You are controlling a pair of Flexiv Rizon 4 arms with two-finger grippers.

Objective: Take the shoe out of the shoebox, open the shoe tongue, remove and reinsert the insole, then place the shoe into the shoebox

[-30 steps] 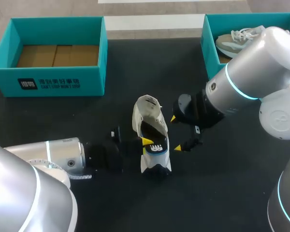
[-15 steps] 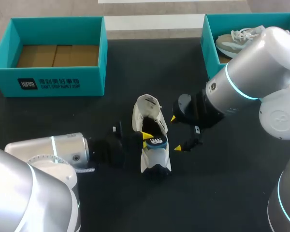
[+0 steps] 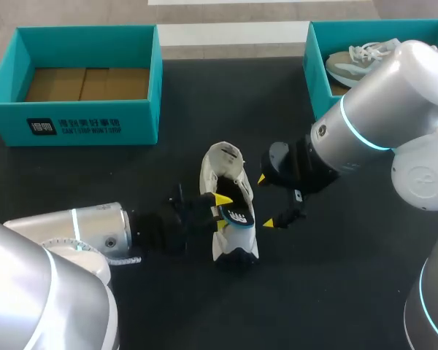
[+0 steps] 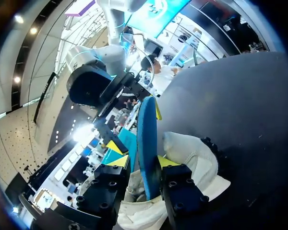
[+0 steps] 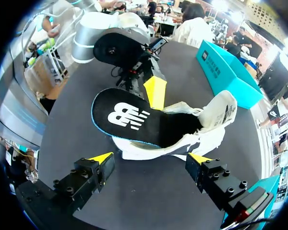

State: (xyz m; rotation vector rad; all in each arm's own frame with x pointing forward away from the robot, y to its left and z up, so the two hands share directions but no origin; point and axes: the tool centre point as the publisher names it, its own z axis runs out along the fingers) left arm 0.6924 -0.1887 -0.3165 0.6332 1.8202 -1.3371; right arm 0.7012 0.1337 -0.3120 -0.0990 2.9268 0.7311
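My left end effector (image 3: pixel 221 211) grips black blue-edged insole (image 5: pixel 129 117), frame centre; right end effector (image 3: pixel 266 201) released beside white shoe (image 3: pixel 223 164). Lift slowly, avoid dragging shoe.

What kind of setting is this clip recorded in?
Probably a robot test bench for shoe handling: a dark table, a teal shoebox, a second shoebox, and a white shoe whose insole the left gripper grips.
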